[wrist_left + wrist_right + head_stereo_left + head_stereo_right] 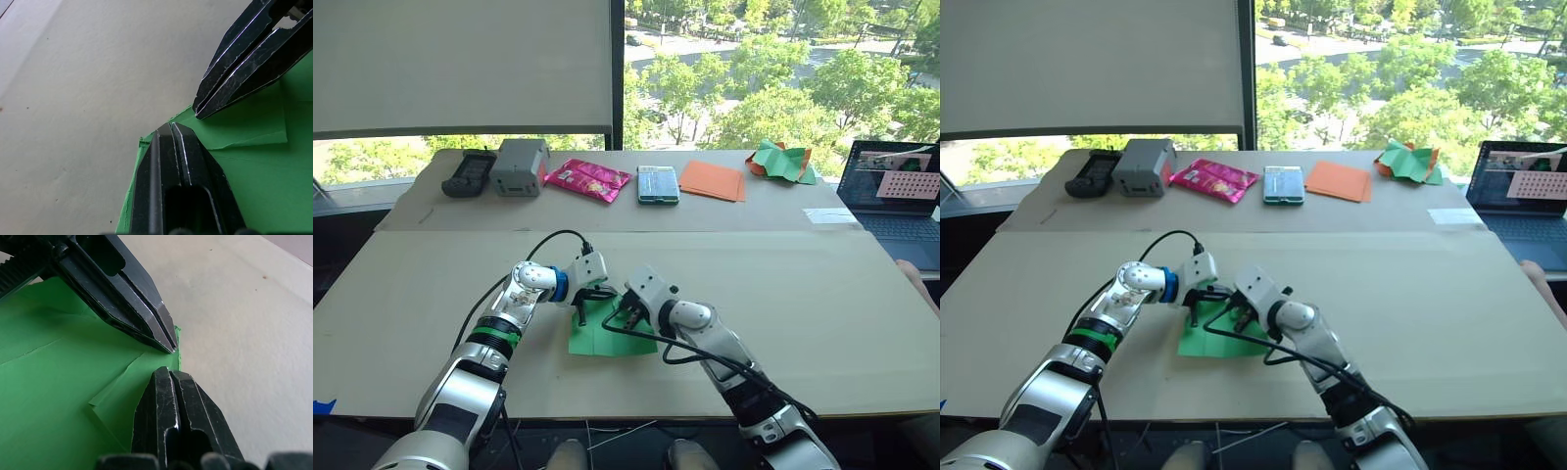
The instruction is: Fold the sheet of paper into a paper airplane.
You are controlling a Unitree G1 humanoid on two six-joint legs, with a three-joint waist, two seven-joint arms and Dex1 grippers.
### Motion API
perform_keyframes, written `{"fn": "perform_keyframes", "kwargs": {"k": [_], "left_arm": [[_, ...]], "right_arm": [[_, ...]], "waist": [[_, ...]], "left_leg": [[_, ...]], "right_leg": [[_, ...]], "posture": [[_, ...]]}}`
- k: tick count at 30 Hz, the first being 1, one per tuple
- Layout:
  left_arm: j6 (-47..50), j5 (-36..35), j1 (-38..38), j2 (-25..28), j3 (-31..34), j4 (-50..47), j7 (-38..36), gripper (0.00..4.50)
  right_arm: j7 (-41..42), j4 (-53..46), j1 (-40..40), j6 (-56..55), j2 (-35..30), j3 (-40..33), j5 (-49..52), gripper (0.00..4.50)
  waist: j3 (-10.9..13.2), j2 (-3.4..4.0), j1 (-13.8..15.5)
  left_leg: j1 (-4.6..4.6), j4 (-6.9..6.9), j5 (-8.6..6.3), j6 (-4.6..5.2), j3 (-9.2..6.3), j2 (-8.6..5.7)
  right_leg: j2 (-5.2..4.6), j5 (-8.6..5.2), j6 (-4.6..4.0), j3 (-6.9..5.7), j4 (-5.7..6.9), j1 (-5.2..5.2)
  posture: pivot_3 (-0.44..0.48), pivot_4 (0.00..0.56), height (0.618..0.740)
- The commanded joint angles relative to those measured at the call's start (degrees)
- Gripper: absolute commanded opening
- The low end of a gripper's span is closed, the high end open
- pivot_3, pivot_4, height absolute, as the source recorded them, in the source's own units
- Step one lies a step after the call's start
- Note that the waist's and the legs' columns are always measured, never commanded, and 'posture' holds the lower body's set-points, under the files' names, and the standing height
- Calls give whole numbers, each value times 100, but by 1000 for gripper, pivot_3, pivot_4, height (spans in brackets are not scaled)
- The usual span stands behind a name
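Sheet of paper point(599, 338): bright green, lying flat on the near middle of the counter point(822, 294), creased, one small flap folded over near its far edge, corner slightly ragged.

The beige desk point(822, 323) carries the green sheet of paper point(607, 338) at lower centre; along the top lie a black device point(469, 173), grey box point(519, 166), pink packet point(587, 179), orange sheets point(713, 180) and a crumpled paper heap point(781, 162).
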Motion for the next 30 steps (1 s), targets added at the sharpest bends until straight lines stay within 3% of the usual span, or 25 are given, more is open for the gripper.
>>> {"fn": "perform_keyframes", "kwargs": {"k": [1,30], "left_arm": [[41,162,98,30,-148,76,-86,0],[-13,172,129,38,-169,121,-105,0]], "right_arm": [[63,248,324,455,-169,141,-33,24],[109,-1522,1587,1371,-1027,-30,277,24]], "waist": [[-1,0,3],[-16,-21,24]], "left_leg": [[0,0,0,0,0,0],[0,0,-10,-16,0,0]], "right_leg": [[0,0,0,0,0,0],[-6,-19,-5,-1,-14,0]], "posture": [[0,150,706],[0,150,706]]}}
